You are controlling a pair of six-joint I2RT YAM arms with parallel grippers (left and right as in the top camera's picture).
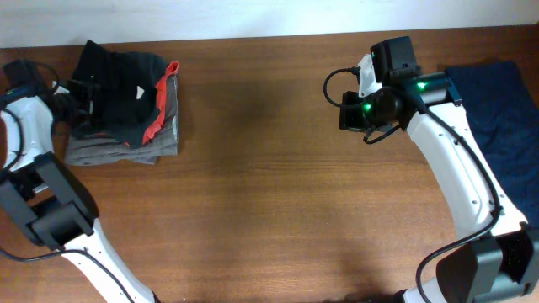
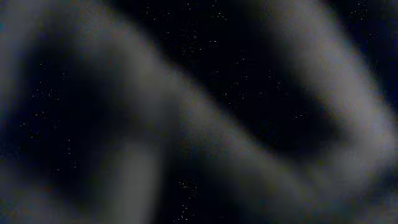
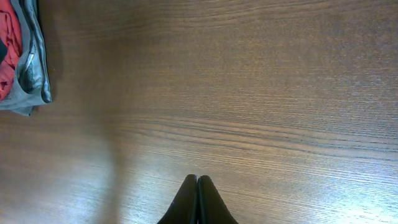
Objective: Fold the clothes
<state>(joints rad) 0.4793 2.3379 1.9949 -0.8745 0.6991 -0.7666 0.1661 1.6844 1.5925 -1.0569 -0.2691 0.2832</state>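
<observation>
The black shirt [image 1: 118, 80] lies crumpled on top of a stack of folded clothes at the table's far left. My left gripper [image 1: 82, 94] is at the shirt's left edge, right against the fabric. The left wrist view shows only dark, blurred cloth [image 2: 249, 81] pressed close to the camera, so its fingers are hidden. My right gripper [image 1: 346, 110] hovers over bare wood right of centre, well away from the shirt. In the right wrist view its fingers [image 3: 197, 186] are shut together and empty.
Under the shirt lie folded grey [image 1: 109, 150] and red [image 1: 160, 114] garments, also seen at the top left of the right wrist view [image 3: 18, 56]. A dark blue cloth [image 1: 505, 126] lies at the table's right edge. The wooden table [image 1: 253, 185] spreads between them.
</observation>
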